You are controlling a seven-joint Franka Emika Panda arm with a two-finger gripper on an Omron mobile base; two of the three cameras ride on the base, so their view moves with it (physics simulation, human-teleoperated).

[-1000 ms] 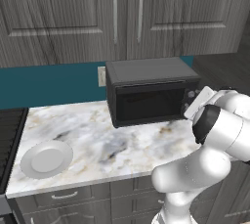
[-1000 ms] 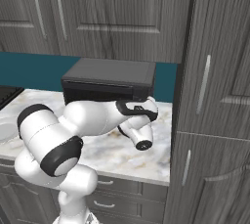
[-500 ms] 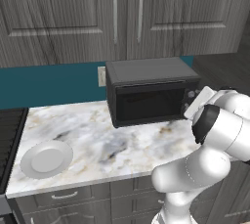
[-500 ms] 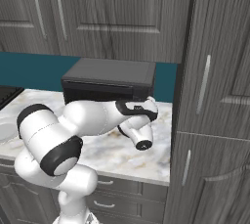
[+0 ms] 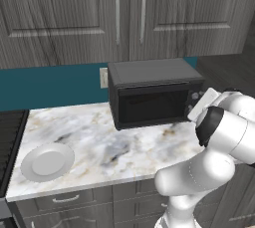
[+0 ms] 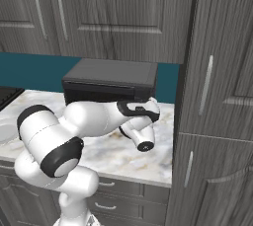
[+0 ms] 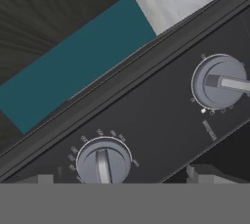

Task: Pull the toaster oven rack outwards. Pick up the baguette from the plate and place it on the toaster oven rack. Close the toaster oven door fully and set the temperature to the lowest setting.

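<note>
The dark grey toaster oven (image 5: 154, 92) stands at the back of the marble counter with its glass toaster oven door (image 5: 152, 106) closed, so the toaster oven rack is hidden. The white plate (image 5: 47, 162) lies bare at the counter's front left; the baguette is out of view. My gripper (image 7: 119, 176) is open right in front of the oven's knob panel. Its fingertips (image 7: 195, 173) stand wide apart on either side of one round knob (image 7: 103, 162), without touching it. A second knob (image 7: 219, 82) sits further along the panel. My hand (image 5: 204, 103) hovers by the oven's right front.
A black stove (image 5: 7, 142) borders the counter on the left. A tall cabinet (image 6: 217, 96) rises just right of the oven. Upper cabinets (image 5: 129, 13) hang above it. Bare marble counter (image 5: 99, 137) lies between plate and oven.
</note>
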